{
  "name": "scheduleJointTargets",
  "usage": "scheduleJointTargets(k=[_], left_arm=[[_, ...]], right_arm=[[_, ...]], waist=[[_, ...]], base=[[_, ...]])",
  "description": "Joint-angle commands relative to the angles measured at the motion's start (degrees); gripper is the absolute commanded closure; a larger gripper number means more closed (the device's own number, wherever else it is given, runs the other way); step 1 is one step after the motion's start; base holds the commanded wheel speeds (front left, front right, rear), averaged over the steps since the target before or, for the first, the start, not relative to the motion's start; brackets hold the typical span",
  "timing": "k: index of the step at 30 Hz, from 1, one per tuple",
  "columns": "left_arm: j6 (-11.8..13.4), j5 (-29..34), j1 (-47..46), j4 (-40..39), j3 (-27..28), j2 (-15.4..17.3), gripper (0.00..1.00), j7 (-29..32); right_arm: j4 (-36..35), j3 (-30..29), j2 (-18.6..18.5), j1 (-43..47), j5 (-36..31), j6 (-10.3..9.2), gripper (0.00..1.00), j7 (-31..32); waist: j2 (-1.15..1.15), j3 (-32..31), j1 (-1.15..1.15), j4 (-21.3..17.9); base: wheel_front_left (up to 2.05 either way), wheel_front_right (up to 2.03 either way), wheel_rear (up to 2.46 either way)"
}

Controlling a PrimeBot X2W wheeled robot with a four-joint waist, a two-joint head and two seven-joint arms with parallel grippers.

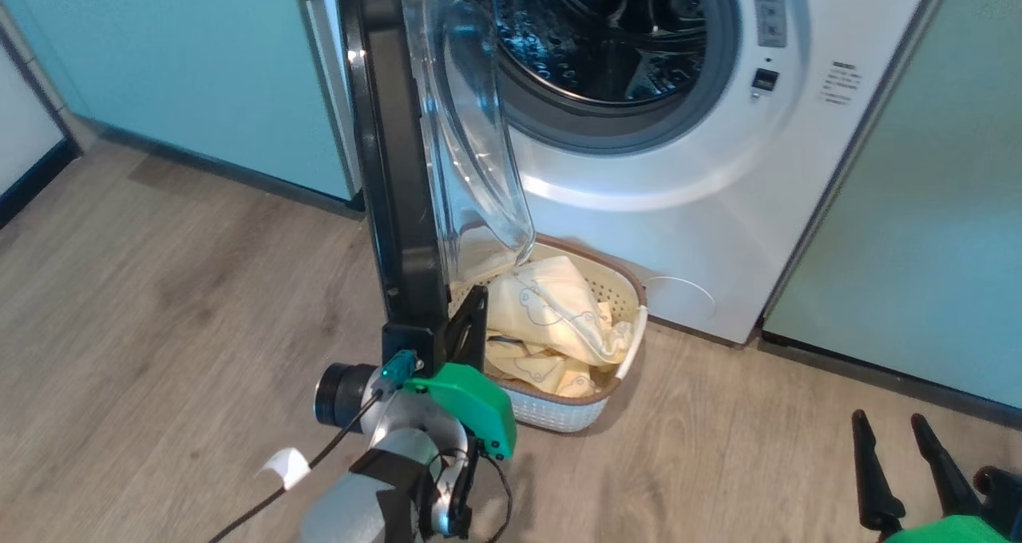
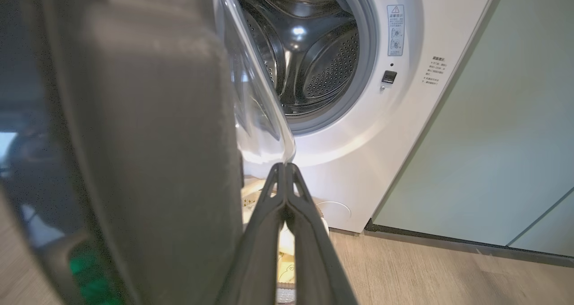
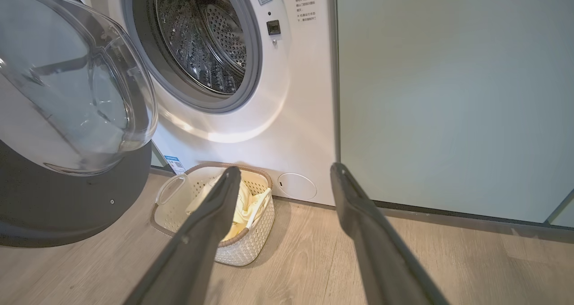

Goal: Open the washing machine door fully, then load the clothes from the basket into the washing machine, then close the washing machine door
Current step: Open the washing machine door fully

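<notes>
Far left: large round glossy black-rimmed washing machine door (image 1: 399, 168) with clear glass bowl, edge-on, partly open. Just inside its lower rim, left end effector (image 1: 477, 307), fingers pinched together, empty, seemingly placed to push it wider. Close under the glass, small cream perforated basket (image 1: 559, 415) of pale yellow clothes (image 1: 551, 307). Behind, white front-loading washing machine (image 1: 679, 208). Far right: right end effector (image 1: 888, 423) spread wide over open wooden floor (image 1: 758, 447).

Door (image 1: 399, 168) swung out, black rim edge-on, glass bowl above basket (image 1: 559, 415). Pale yellow clothes (image 1: 559, 311) heaped inside. Basket on floor (image 1: 200, 287) against white machine (image 1: 679, 208), steel drum (image 1: 607, 40) exposed.
</notes>
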Motion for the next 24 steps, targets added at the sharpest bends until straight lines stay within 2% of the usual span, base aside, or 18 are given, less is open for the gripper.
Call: scheduleJointTargets(k=[1,16,24], left_arm=[[-0.44,1.18,-1.34,-1.72,3.44,1.24,1.00,-0.52],[-1.63,3.20,0.60,-2.25,6.31,3.06,1.00,-0.52],[-2.02,3.76,0.55,-2.91,8.91,5.55,1.00,-0.52]], right_arm=[[-1.56,0.79,-0.75,-1.86,0.03,0.22,0.00,-0.56],[-1.56,0.39,0.04,-1.30,0.06,0.22,0.00,-0.56],[-1.68,0.38,0.07,-1.24,0.05,0.22,0.00,-0.56]], waist=[[0.00,-0.11,0.00,1.22],[0.00,-0.31,0.00,6.19],[0.00,-0.10,0.00,8.56]], base=[[0.00,0.00,0.00],[0.00,0.00,0.00],[0.00,0.00,0.00]])
